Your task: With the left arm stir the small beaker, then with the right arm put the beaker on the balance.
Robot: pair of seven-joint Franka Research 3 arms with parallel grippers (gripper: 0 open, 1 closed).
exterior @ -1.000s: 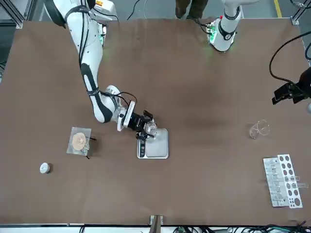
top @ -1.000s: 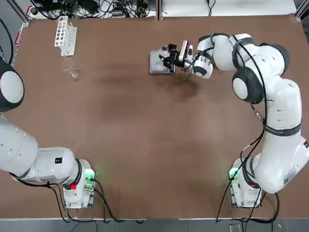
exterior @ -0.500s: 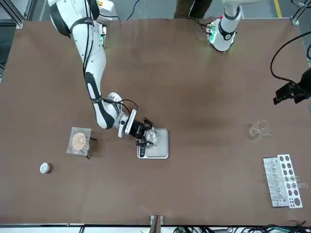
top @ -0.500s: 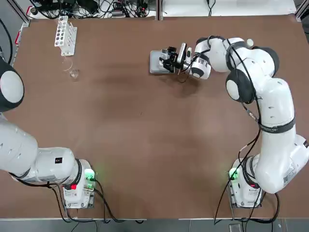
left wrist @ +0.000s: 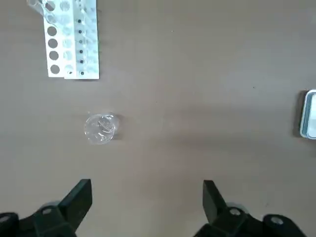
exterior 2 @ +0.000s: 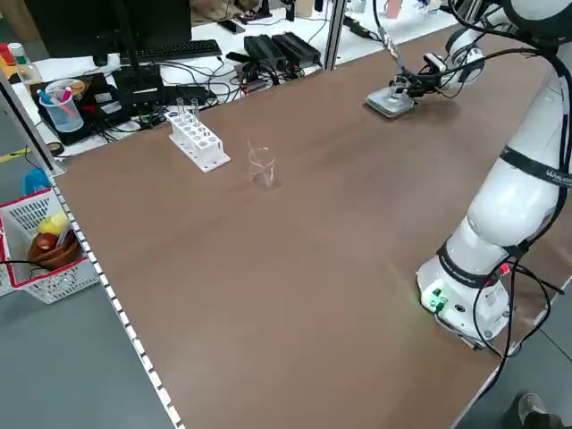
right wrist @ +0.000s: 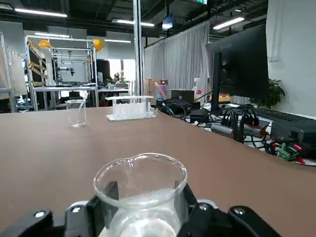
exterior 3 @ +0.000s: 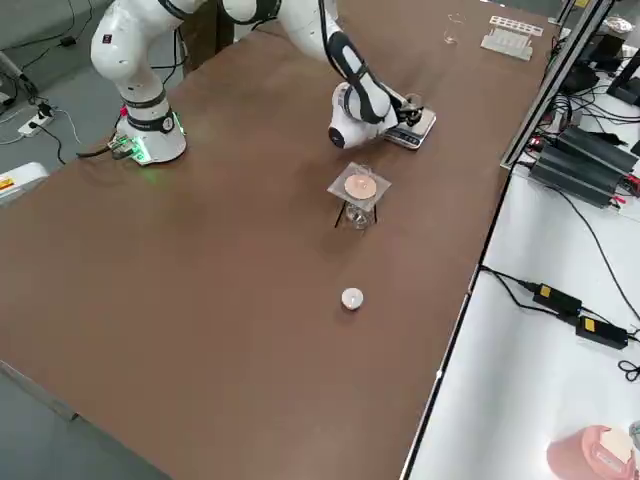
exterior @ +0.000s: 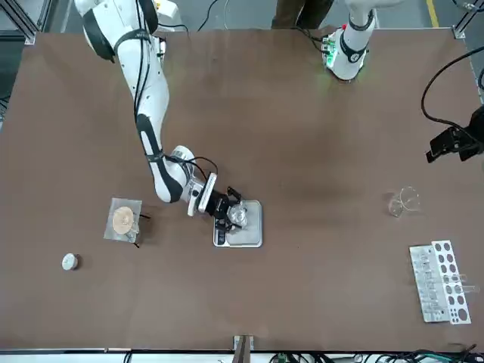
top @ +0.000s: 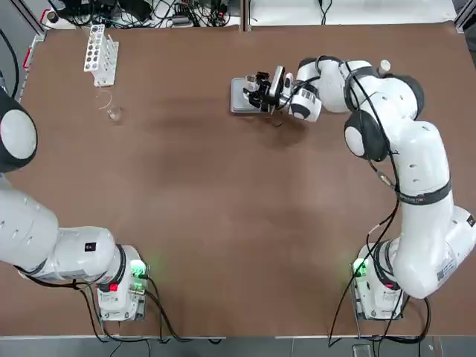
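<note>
Nearest the bases, the left gripper (left wrist: 145, 207) hangs with jaws spread wide, holding nothing, well apart from the balance (top: 245, 95). Farther out, the right gripper (exterior: 233, 214) is clenched on the small beaker (right wrist: 140, 190), which sits over the balance's pan at its edge. Beyond, well to the balance's side, a glass with a rod (left wrist: 100, 128) stands near the rack (left wrist: 71, 39).

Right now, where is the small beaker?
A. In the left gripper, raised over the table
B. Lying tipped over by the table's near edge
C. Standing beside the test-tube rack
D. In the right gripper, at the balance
D: the right gripper is shut on the small beaker, holding it at the edge of the balance; the front view cannot settle whether it is set down.
</note>
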